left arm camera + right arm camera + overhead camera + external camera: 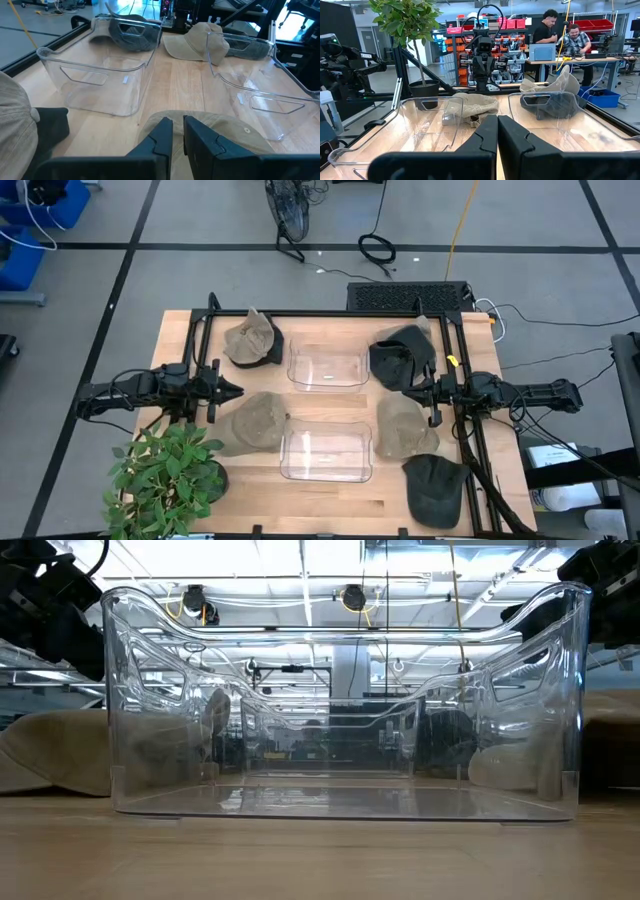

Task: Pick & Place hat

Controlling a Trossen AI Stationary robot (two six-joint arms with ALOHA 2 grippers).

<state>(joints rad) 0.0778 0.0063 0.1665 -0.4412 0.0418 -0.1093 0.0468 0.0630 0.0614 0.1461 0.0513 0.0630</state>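
Note:
Seven hats lie on the wooden table around two clear bins. A tan hat [250, 340] lies far left on a dark one and a second tan hat [256, 422] mid left. On the right are a dark hat [400, 355] on a tan one, a tan hat [405, 427] and a dark green hat [435, 488]. My left gripper [232, 391] hovers at the left edge over the mid-left tan hat [235, 132], fingers [165, 135] a narrow gap apart, holding nothing. My right gripper [410, 390] hovers at the right edge, shut [497, 132] and empty.
The far clear bin [327, 367] and the near clear bin [326, 452] sit mid-table with nothing in them. A potted plant [165, 475] stands at the near left corner. A black frame [330, 315] runs along the table's far edge. People sit at a desk [560, 35] beyond the table.

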